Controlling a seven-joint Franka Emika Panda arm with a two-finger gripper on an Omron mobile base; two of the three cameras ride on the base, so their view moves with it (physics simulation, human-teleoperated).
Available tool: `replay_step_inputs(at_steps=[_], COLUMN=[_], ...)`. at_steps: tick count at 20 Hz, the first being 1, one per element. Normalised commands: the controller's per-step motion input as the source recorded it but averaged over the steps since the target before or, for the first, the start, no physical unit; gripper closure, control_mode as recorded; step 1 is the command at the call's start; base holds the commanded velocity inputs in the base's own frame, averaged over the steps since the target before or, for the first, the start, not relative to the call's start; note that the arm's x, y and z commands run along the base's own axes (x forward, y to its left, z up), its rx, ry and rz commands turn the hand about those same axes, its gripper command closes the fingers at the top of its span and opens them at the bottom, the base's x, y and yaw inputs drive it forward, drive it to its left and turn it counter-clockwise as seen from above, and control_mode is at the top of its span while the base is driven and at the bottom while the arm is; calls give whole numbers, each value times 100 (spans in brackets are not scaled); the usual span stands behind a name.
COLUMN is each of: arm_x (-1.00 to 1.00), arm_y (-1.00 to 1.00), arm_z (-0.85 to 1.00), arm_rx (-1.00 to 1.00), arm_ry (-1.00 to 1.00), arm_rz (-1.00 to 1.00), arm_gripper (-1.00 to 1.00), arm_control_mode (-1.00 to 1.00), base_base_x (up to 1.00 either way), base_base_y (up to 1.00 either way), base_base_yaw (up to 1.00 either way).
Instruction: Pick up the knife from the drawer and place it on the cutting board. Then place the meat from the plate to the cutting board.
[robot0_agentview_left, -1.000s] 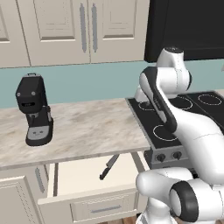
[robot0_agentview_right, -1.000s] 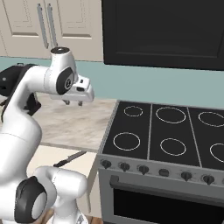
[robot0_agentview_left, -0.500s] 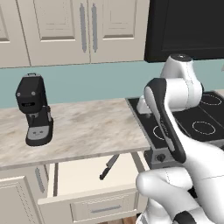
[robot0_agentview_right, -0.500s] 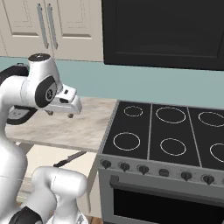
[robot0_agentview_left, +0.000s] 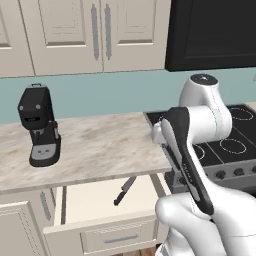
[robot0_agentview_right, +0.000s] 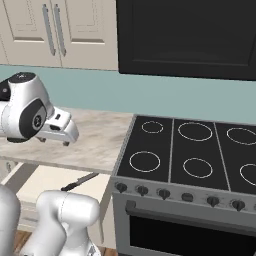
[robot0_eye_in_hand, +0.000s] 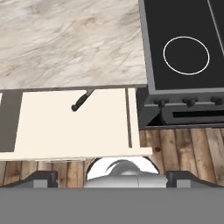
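Observation:
The drawer (robot0_agentview_left: 95, 202) stands pulled open under the marble counter, and its cream floor (robot0_eye_in_hand: 57, 127) lies below my hand. The knife (robot0_agentview_left: 125, 190) lies slanted in the drawer's right part. Its black handle (robot0_eye_in_hand: 79, 103) shows in the hand view, while the blade runs under the counter's edge. From the right base the knife (robot0_agentview_right: 80, 181) is seen just under the counter lip. My gripper (robot0_agentview_right: 53, 142) hangs above the counter's front edge, pointing down. In the hand view the gripper (robot0_eye_in_hand: 113, 177) is open with nothing between its widely spread tips. The cutting board, meat and plate are out of view.
A black coffee machine (robot0_agentview_left: 39, 125) stands on the counter at the left. The black stove (robot0_agentview_right: 190, 150) with its row of knobs borders the counter on the right. Cream wall cabinets (robot0_agentview_left: 100, 35) hang above. Wooden floor (robot0_eye_in_hand: 183, 148) lies in front of the drawer.
The arm has swung left and down, bringing the hand over the counter's front edge. The knife and the drawer have not moved.

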Motion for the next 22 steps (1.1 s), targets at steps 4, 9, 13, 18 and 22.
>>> replay_step_inputs(at_steps=[4,9,13,18,22], arm_x=[0,0,0,0,0], arm_y=[0,0,0,0,0], arm_z=[0,0,0,0,0], arm_rx=[0,0,0,0,0], arm_ry=[0,0,0,0,0], arm_rz=[0,0,0,0,0], arm_gripper=[-100,-100,-100,-100,-100], arm_control_mode=[100,100,100,100,100], base_base_x=[-98,-100,-78,0,-3], base_base_y=[24,44,74,80,74], base_base_yaw=[-3,-7,-2,-9,-36])
